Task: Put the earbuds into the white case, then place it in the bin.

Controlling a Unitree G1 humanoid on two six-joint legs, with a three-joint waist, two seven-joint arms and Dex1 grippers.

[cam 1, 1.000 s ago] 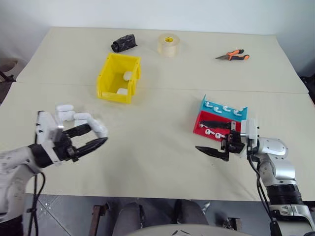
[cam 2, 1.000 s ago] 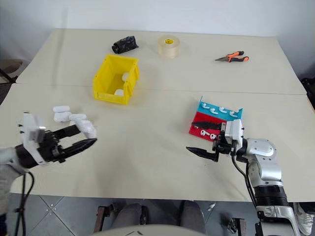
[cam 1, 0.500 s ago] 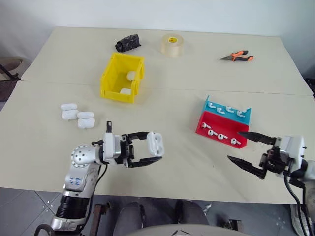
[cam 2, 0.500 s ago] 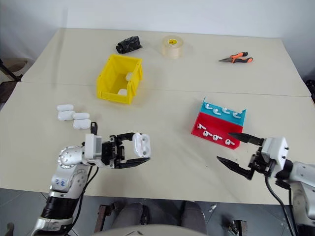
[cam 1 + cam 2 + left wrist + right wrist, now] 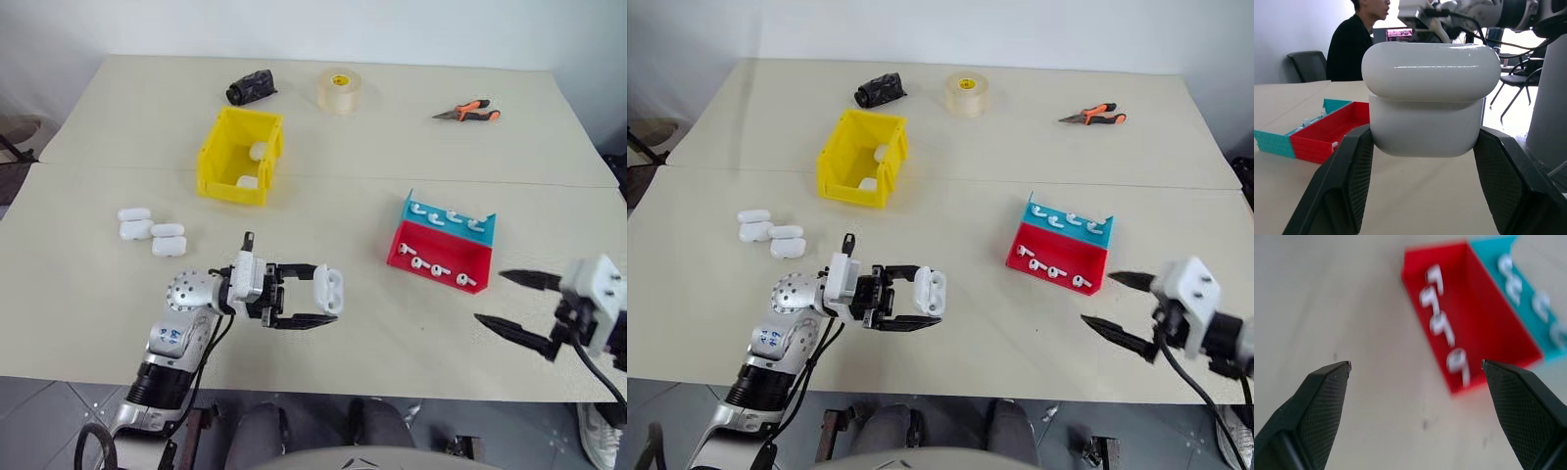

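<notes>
The left gripper [image 5: 319,293] is clenched on the white case [image 5: 329,290], held clear above the table [image 5: 323,220], lid open, nearer the robot than the yellow bin [image 5: 238,157]. The right gripper [image 5: 517,304] hangs released, fingers spread, empty, just beside the red tray [image 5: 438,260] holding earbuds [image 5: 438,269]. More cases [image 5: 150,229] lie near the bin.

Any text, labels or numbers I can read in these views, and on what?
Left arm: dark handwritten marks on its grey housing, too small to read.
Tape roll: a dark mark on its yellow core label, too small to read.
Screen behind the person: lit, nothing legible.
White case, bin, trays, pliers: no text.
</notes>
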